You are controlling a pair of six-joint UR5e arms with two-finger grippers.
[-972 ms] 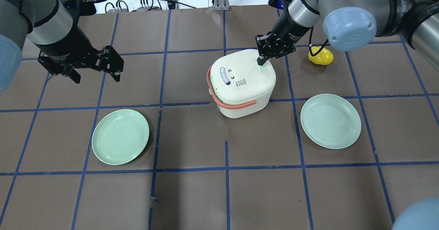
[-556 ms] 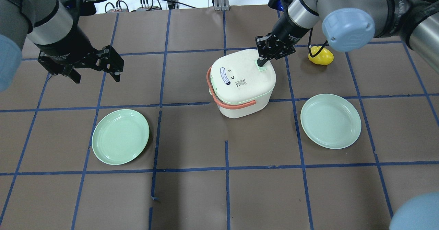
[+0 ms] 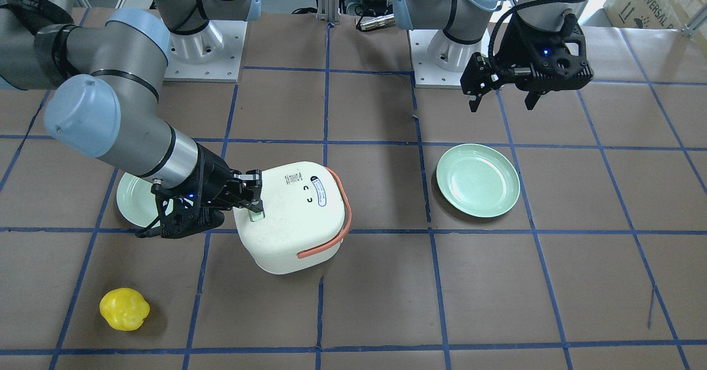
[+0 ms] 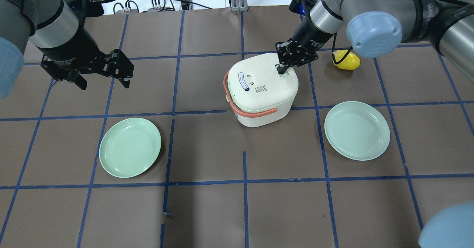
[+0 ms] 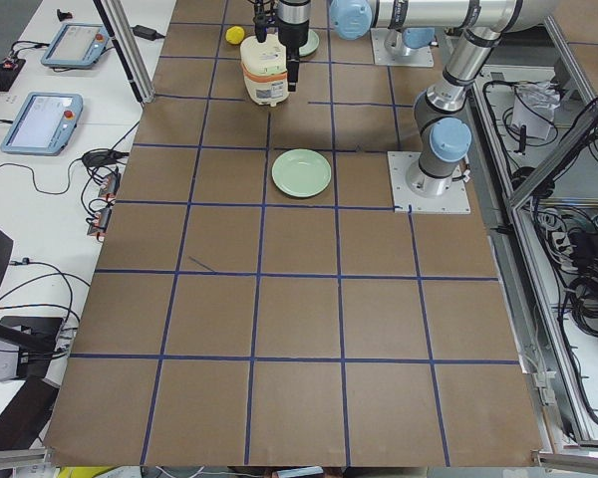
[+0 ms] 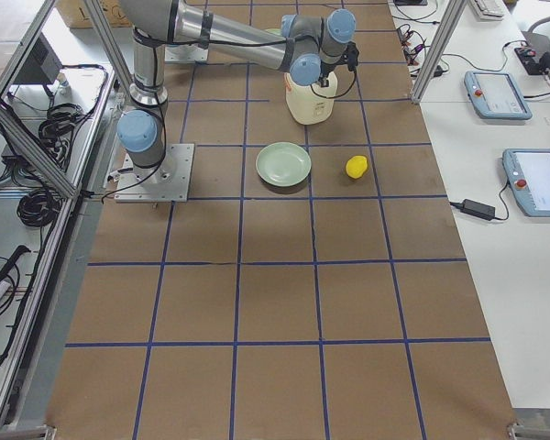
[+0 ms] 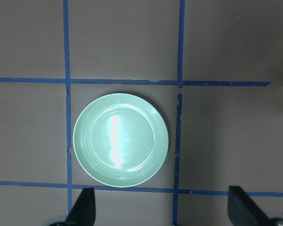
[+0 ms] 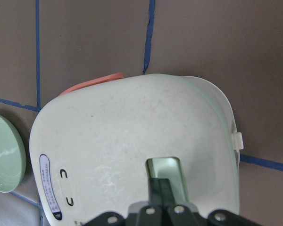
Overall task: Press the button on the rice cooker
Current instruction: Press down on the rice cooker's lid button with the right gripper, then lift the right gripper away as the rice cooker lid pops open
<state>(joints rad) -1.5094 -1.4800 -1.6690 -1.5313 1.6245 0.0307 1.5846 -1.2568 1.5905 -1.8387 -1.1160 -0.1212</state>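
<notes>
The white rice cooker with a salmon handle stands mid-table, lid closed; it also shows in the front view. Its pale green button sits at the lid's far right corner and shows in the right wrist view. My right gripper is shut, with its joined fingertips pressing down on the button; the front view shows the tips on it. My left gripper is open and empty, hovering above the table's left side, over a green plate.
One green plate lies front left and another front right of the cooker. A yellow toy fruit lies just right of my right wrist. Cables run along the table's far edge.
My right gripper's tips are still on the button. The cooker and the left arm have not moved.
</notes>
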